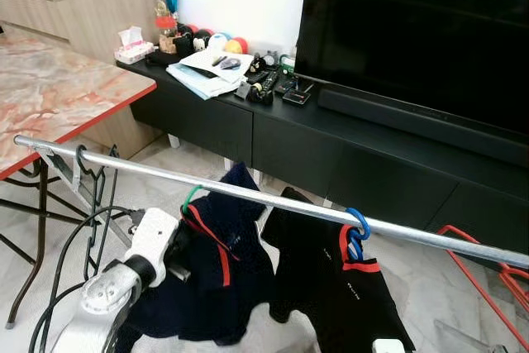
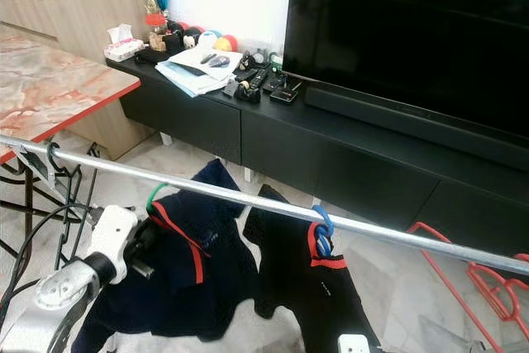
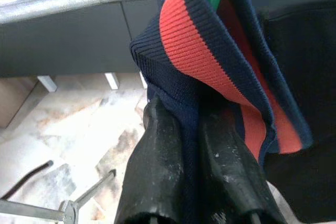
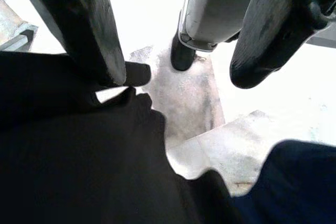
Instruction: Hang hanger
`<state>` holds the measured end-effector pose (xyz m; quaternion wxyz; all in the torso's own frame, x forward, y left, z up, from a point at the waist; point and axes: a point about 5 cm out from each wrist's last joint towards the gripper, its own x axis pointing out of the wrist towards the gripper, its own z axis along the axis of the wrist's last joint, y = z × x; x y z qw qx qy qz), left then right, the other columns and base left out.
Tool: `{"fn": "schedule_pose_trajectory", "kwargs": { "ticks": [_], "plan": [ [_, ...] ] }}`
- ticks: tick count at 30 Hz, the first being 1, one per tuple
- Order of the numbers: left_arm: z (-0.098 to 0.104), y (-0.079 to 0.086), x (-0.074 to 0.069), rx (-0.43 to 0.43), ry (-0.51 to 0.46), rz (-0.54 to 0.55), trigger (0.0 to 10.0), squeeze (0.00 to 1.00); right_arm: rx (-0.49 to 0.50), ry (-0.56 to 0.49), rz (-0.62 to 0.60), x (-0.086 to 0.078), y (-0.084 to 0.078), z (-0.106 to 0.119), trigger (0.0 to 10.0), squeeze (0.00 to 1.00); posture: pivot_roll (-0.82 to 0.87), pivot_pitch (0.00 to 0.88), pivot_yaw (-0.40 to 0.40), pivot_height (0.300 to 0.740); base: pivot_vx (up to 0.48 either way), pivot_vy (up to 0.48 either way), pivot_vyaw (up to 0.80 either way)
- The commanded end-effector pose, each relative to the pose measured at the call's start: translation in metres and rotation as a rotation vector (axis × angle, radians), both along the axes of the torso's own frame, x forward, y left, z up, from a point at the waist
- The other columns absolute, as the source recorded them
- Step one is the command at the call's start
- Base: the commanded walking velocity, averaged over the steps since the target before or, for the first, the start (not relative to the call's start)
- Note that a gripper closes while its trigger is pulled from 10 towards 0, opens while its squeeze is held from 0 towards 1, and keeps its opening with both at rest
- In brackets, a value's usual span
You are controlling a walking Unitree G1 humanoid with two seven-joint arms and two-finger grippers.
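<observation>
A silver rail [image 1: 273,199] runs across in front of me. A green hanger hook [image 1: 192,197] reaches up to the rail and carries a navy shirt [image 1: 216,274] with a red-striped collar [image 3: 199,51]. My left gripper [image 3: 197,129] is shut on that collar just below the hook; in the left eye view its white wrist [image 1: 153,241] sits against the shirt. To the right, a blue hanger hook [image 1: 357,226] sits over the rail with a black shirt [image 1: 331,287]. My right gripper [image 4: 184,77] is open, low above dark cloth [image 4: 79,161].
A marble table [image 1: 58,93] with a red edge stands at the left. A black TV cabinet [image 1: 331,155] with a big TV [image 1: 413,31] lies behind the rail. Red hangers [image 1: 496,270] lie at the right. Black cables [image 1: 70,237] hang near my left arm.
</observation>
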<state>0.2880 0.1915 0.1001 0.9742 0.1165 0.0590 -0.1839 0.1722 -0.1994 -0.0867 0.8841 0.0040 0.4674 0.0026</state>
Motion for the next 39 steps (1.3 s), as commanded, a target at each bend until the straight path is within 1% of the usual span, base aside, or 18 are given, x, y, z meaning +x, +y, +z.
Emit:
{"fn": "schedule_pose_trajectory", "kwargs": {
  "ticks": [1, 3, 8, 9, 11, 12, 16, 18, 19, 21, 23, 26, 29, 30, 32, 33, 34, 39],
  "plan": [
    [0.004, 0.001, 0.006, 0.008, -0.011, 0.020, 10.0, 0.00, 0.003, 0.002, -0.012, -0.001, 0.001, -0.001, 10.0, 0.00, 0.08, 0.058, -0.035, 0.740, 0.000, 0.000, 0.00],
    [0.005, 0.000, 0.012, -0.011, -0.009, 0.039, 10.0, 0.00, 0.008, 0.007, -0.006, -0.003, 0.009, -0.003, 10.0, 0.00, 0.08, 0.058, -0.035, 0.740, 0.000, 0.000, 0.00],
    [0.005, 0.005, 0.027, -0.009, 0.007, 0.099, 10.0, 0.00, 0.019, 0.013, 0.007, -0.003, 0.027, -0.005, 10.0, 0.00, 0.07, 0.064, -0.037, 0.740, 0.000, 0.000, 0.00],
    [0.005, 0.005, 0.027, -0.009, 0.007, 0.099, 10.0, 0.00, 0.019, 0.013, 0.007, -0.003, 0.027, -0.005, 10.0, 0.00, 0.07, 0.064, -0.037, 0.740, 0.000, 0.000, 0.00],
    [0.008, 0.006, 0.034, -0.019, 0.004, 0.122, 10.0, 0.00, 0.023, 0.017, 0.014, -0.005, 0.035, -0.006, 10.0, 0.00, 0.07, 0.065, -0.039, 0.740, 0.000, 0.000, 0.00],
    [0.008, 0.007, 0.037, -0.011, 0.008, 0.128, 10.0, 0.00, 0.026, 0.020, 0.018, -0.006, 0.040, -0.007, 10.0, 0.00, 0.07, 0.066, -0.035, 0.740, 0.000, 0.000, 0.00],
    [0.003, 0.010, 0.042, 0.002, 0.048, 0.152, 10.0, 0.00, 0.029, 0.023, 0.020, -0.008, 0.046, -0.008, 10.0, 0.00, 0.07, 0.060, -0.026, 0.740, 0.000, 0.000, 0.00],
    [-0.005, 0.012, 0.042, 0.055, 0.093, 0.158, 10.0, 0.00, 0.031, 0.025, 0.015, -0.009, 0.049, -0.009, 10.0, 0.00, 0.07, 0.056, -0.022, 0.740, 0.000, 0.000, 0.00],
    [-0.005, 0.012, 0.042, 0.055, 0.093, 0.158, 10.0, 0.00, 0.031, 0.025, 0.015, -0.009, 0.049, -0.009, 10.0, 0.00, 0.07, 0.056, -0.022, 0.740, 0.000, 0.000, 0.00],
    [-0.016, 0.012, 0.041, 0.094, 0.164, 0.165, 10.0, 0.00, 0.031, 0.023, 0.013, -0.009, 0.050, -0.009, 10.0, 0.00, 0.07, 0.055, -0.022, 0.740, 0.000, 0.000, 0.00],
    [-0.020, 0.011, 0.040, 0.083, 0.185, 0.165, 10.0, 0.00, 0.030, 0.023, 0.013, -0.009, 0.050, -0.009, 10.0, 0.00, 0.07, 0.054, -0.023, 0.740, 0.000, 0.000, 0.00],
    [-0.028, 0.004, 0.036, 0.088, 0.214, 0.136, 10.0, 0.00, 0.023, 0.018, 0.008, -0.008, 0.041, -0.008, 10.0, 0.00, 0.07, 0.050, -0.024, 0.740, 0.000, 0.000, 0.00],
    [-0.030, 0.001, 0.034, 0.086, 0.203, 0.122, 10.0, 0.00, 0.014, 0.015, 0.003, -0.008, 0.030, -0.007, 10.0, 0.00, 0.07, 0.049, -0.026, 0.740, 0.000, 0.000, 0.00],
    [-0.028, -0.001, 0.033, 0.060, 0.178, 0.116, 10.0, 0.27, 0.004, 0.009, -0.006, -0.006, 0.017, -0.005, 10.0, 0.00, 0.06, 0.047, -0.026, 0.740, 0.000, 0.000, 0.00],
    [-0.027, -0.002, 0.033, 0.053, 0.166, 0.114, 10.0, 0.27, 0.001, 0.007, -0.010, -0.005, 0.012, -0.004, 10.0, 0.00, 0.06, 0.046, -0.026, 0.740, 0.000, 0.000, 0.00],
    [-0.025, -0.002, 0.032, 0.032, 0.151, 0.116, 10.0, 1.00, -0.004, 0.004, -0.014, -0.003, 0.005, -0.002, 10.0, 0.00, 0.06, 0.046, -0.026, 0.740, 0.000, 0.000, 0.00],
    [-0.023, -0.003, 0.032, 0.010, 0.139, 0.120, 10.0, 1.00, -0.008, 0.000, -0.018, -0.002, -0.001, -0.001, 10.0, 0.00, 0.06, 0.045, -0.026, 0.740, 0.000, 0.000, 0.00],
    [-0.016, -0.002, 0.029, -0.031, 0.086, 0.140, 10.0, 1.00, -0.012, -0.009, -0.024, 0.003, -0.009, 0.003, 10.0, 0.00, 0.06, 0.042, -0.026, 0.740, 0.000, 0.000, 0.00]
  ]
}}
